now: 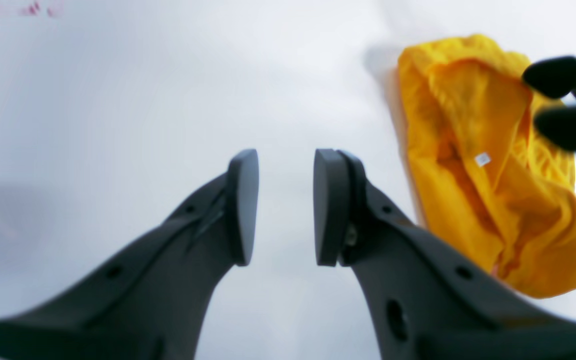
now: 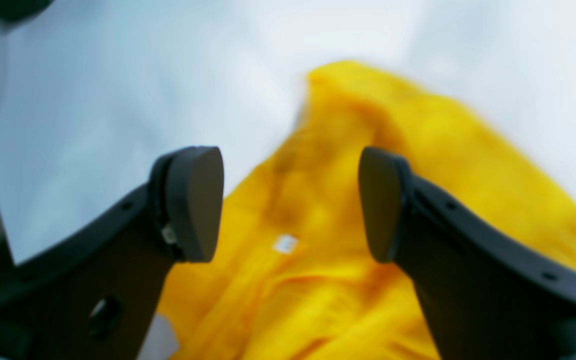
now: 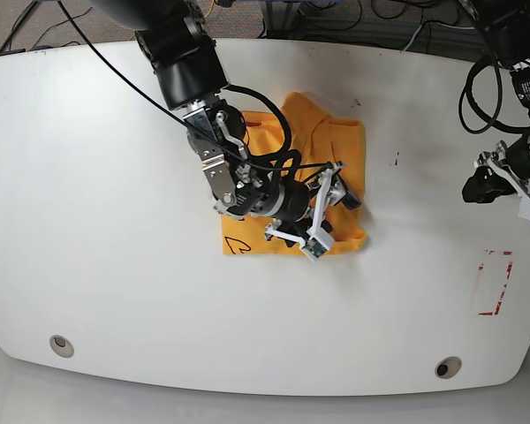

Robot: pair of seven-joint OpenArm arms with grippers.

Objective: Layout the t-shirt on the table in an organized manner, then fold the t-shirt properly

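On the left of the base view the right arm's dark two-fingered gripper hangs over the bright orange-yellow cloth t-shirt, which lies bunched in a rough heap near the middle of the glossy white curved-edged table, a black heart outline showing at its near corner. Its wrist view shows the jaws spread wide with nothing between them, poised above crumpled folds and a small white label. To spread the shirt well, that gripper should probably drop onto a single outer layer at an edge or sleeve, not the thick middle, where it may pinch several layers and drag the whole heap. Which fold is the hem or a sleeve cannot be told from here. Further right, well apart from the cloth, the left arm's dark gripper hovers over bare tabletop, jaws moderately parted and empty; it likely needs to come across and take an opposite edge so the fabric can be pulled flat between the two. A red rectangular outline marks the table's right side.
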